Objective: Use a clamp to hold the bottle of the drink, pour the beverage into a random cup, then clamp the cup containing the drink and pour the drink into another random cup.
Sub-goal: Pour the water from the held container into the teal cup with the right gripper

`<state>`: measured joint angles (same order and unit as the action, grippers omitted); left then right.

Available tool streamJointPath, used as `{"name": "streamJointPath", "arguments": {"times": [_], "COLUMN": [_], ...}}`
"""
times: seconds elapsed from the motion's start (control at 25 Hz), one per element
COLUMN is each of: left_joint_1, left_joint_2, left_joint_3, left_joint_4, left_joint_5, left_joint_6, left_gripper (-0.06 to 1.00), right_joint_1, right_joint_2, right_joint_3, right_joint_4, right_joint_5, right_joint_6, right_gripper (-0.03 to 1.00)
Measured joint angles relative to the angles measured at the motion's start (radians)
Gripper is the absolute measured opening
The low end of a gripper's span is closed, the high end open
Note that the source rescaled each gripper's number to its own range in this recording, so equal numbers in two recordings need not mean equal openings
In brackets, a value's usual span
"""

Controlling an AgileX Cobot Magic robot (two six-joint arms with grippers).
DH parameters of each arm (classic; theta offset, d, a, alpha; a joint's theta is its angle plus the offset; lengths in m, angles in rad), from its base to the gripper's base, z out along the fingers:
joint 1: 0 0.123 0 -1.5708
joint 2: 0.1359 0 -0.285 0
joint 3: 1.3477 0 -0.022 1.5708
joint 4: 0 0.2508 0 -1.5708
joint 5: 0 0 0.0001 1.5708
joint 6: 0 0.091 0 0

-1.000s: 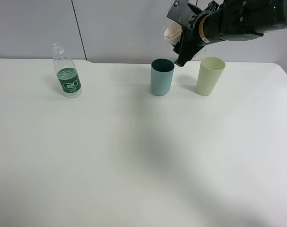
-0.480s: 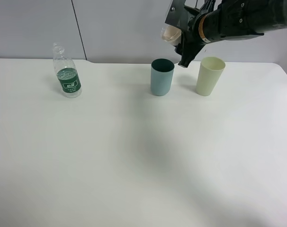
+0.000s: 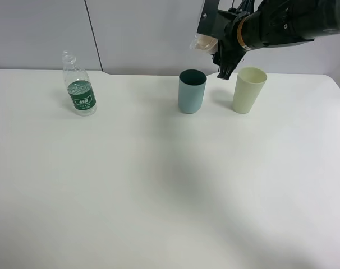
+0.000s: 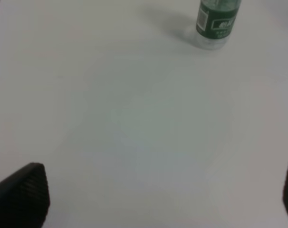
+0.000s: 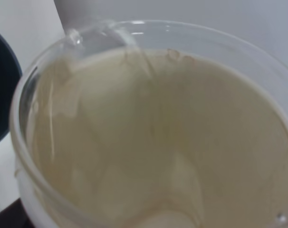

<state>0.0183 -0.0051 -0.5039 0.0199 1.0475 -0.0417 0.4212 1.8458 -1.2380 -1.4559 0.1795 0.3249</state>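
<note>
Exterior high view: right gripper (image 3: 215,45) pinches the clear-rimmed cup (image 3: 201,42), tilted above the teal cup (image 3: 192,92). It is probably rigid and not easily crushed; a firm hold around its body, below the stiff rim, seems best. Jaws of the left gripper (image 4: 156,197) stand spread.

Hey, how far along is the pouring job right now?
Looks done: the bottle stands free on the table, so the first pour seems over. In hand: the right gripper holds the clear-rimmed cup tilted above the teal cup; no stream is visible. Left: probably finishing that pour.
</note>
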Motion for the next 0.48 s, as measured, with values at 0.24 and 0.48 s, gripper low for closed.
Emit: {"name": "streamJointPath", "arguments": {"times": [0.24, 0.48], "left_joint_1": [0.0, 0.0], "left_joint_2": [0.0, 0.0], "left_joint_3": [0.0, 0.0], "left_joint_4": [0.0, 0.0], "left_joint_5": [0.0, 0.0], "left_joint_6": [0.0, 0.0], "left_gripper": [1.0, 1.0], "right_joint_1": [0.0, 0.0], "right_joint_2": [0.0, 0.0], "right_joint_3": [0.0, 0.0], "right_joint_4": [-0.045, -0.055], "right_joint_5": [0.002, 0.008], "right_joint_6": [0.0, 0.0], "right_gripper": [0.01, 0.01]}}
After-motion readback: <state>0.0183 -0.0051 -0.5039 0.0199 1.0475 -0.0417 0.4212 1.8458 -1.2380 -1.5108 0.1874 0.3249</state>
